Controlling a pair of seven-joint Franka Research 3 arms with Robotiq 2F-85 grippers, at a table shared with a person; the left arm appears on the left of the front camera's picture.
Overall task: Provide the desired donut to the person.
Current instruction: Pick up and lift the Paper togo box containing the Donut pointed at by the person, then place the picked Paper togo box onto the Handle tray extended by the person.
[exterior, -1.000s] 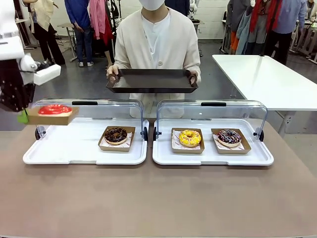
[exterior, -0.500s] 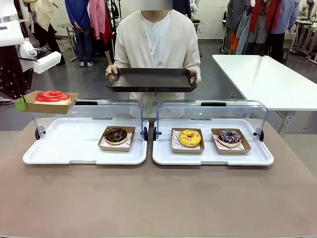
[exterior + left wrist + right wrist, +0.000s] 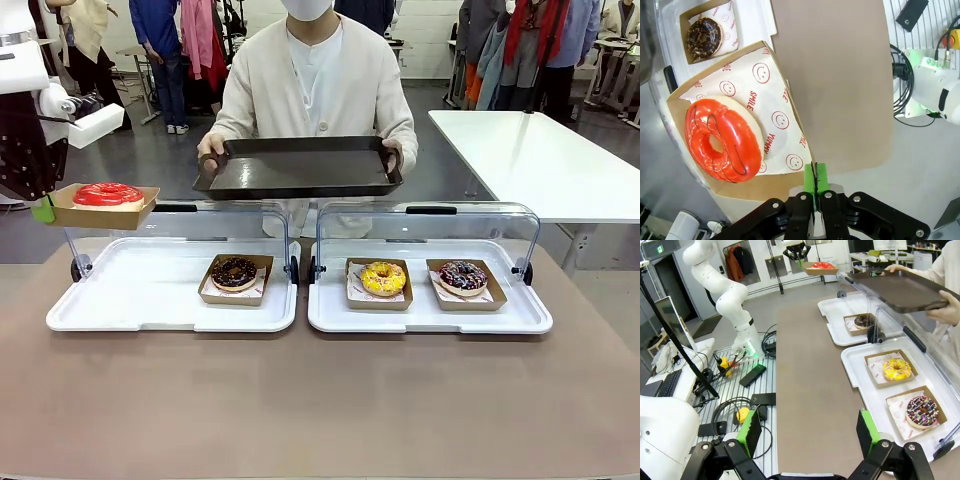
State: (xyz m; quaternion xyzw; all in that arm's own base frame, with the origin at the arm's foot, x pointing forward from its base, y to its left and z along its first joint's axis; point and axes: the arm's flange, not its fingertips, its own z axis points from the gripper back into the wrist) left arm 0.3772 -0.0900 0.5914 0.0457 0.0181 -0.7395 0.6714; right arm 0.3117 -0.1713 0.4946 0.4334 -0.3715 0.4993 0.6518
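Between the closed fingers of our left gripper (image 3: 44, 208) we pinch one edge of a cardboard tray (image 3: 100, 215), with nothing else in the grip. The red-glazed donut (image 3: 108, 194) sits level in that tray just beyond the fingertips, raised above the white display tray (image 3: 130, 305) that lies below the gripper. In our left wrist view the pads meet on the cardboard rim (image 3: 770, 181), and a chocolate donut (image 3: 703, 36) lies farther out past the red one (image 3: 722, 140). Ahead and to the right of this gripper, the person (image 3: 318, 70) holds a dark serving tray (image 3: 300, 165) by both ends, well apart from the donut. Our right gripper (image 3: 808, 432) stands spread wide and holds nothing. The brown table (image 3: 810, 390) lies ahead of it, with a yellow donut (image 3: 896, 369) and a sprinkled donut (image 3: 921, 409) off to its right.
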